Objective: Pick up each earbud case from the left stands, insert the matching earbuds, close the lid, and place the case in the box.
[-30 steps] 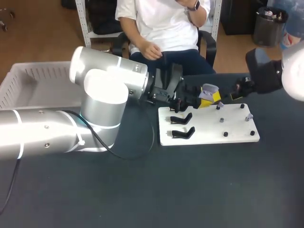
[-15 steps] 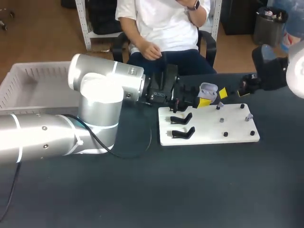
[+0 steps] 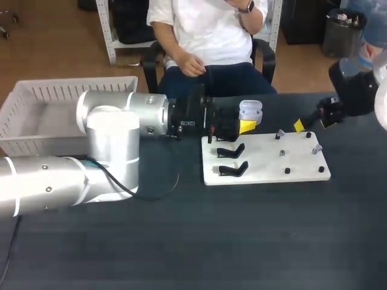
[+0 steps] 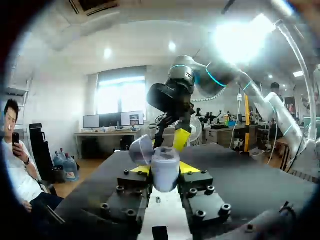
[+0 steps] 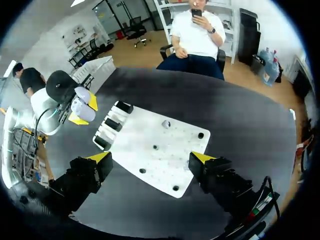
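A lavender earbud case (image 3: 250, 112) with its lid open is held just behind the white board's (image 3: 266, 162) far left corner. My left gripper (image 3: 248, 121) is shut on it, the fingers lying level. The left wrist view shows the case (image 4: 165, 162) clamped between the yellow tips, lid (image 4: 141, 150) tipped back. Two black stands (image 3: 231, 150) (image 3: 233, 169) on the board's left side are bare. Small earbuds (image 3: 282, 133) (image 3: 317, 147) sit on pegs to the right. My right gripper (image 3: 314, 122) hangs open past the board's far right corner. From its own view, the right gripper (image 5: 150, 157) hovers over the board (image 5: 155, 145).
A white slatted basket (image 3: 66, 96) stands at the far left of the dark table (image 3: 242, 241). Several black pegs (image 3: 287, 171) dot the board's right half. My left arm's thick links (image 3: 112, 130) cover much of the table's left side.
My left gripper has drawn back to the left with the case and turned level, so the case now stands upright. My right gripper has pulled away to the right.
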Controlling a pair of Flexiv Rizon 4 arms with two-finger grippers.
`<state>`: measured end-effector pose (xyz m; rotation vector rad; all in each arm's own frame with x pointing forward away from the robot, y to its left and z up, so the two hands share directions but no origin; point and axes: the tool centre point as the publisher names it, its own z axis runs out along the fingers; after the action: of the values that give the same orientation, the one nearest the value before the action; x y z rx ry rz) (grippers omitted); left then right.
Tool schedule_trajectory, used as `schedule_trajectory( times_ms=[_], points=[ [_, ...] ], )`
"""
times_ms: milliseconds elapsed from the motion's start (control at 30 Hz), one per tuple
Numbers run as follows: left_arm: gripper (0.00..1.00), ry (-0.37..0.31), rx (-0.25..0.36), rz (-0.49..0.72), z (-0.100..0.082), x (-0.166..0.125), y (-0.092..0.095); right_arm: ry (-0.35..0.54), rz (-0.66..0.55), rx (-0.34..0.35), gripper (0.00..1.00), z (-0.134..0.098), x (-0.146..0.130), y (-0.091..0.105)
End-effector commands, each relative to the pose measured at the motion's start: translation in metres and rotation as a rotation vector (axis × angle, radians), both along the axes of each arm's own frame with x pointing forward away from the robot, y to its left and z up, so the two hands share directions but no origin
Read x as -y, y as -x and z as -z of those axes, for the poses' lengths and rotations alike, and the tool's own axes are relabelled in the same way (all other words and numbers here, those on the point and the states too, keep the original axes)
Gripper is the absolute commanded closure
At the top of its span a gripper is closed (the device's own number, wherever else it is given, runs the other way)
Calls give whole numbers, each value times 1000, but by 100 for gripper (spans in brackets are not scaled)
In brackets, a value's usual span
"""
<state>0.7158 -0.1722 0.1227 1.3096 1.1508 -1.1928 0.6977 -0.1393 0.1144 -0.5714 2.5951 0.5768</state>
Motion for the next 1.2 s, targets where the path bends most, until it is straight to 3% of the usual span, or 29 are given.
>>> schedule_trajectory(
  times_ms=[33, 367, 900, 1200],
  points=[
    [100, 6, 1, -29, -2, -10, 5, 130, 69, 12, 0, -2, 5, 7],
    [100, 4, -7, -53, -2, -19, 3, 233, 101, -28, 0, 10, 19, 11],
    [100, -14, -24, -69, 4, -15, -1, 275, 103, -61, 0, 19, 22, 9],
    [100, -14, -24, -69, 4, -15, -1, 363, 81, -91, 0, 27, 24, 9]
  ],
)
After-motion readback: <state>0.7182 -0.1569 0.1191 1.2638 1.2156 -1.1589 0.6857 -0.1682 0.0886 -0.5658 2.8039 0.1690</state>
